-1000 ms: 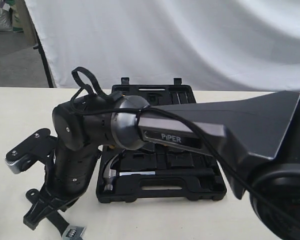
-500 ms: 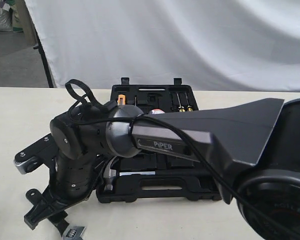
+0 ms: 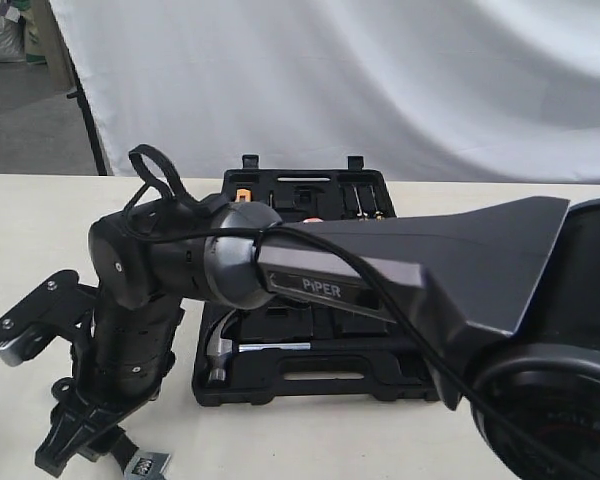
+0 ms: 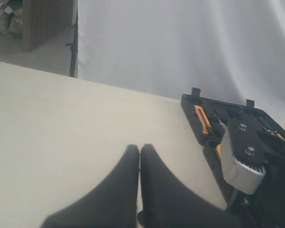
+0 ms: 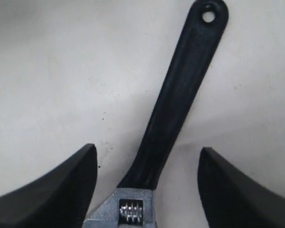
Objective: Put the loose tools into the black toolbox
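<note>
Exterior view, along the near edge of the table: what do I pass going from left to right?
Silver head of the adjustable wrench → head of the hammer, lying in the case → slot handle of the black toolbox → arm's large black base.

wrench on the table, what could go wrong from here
1. The right gripper stands open astride the wrench close to its head, so the long black handle may swing or tilt when lifted.
2. The wrench lies flat on the table; the fingers may scrape it or slip off the slim handle.
3. The hammer lies in the black toolbox; the wrench could land on it.
</note>
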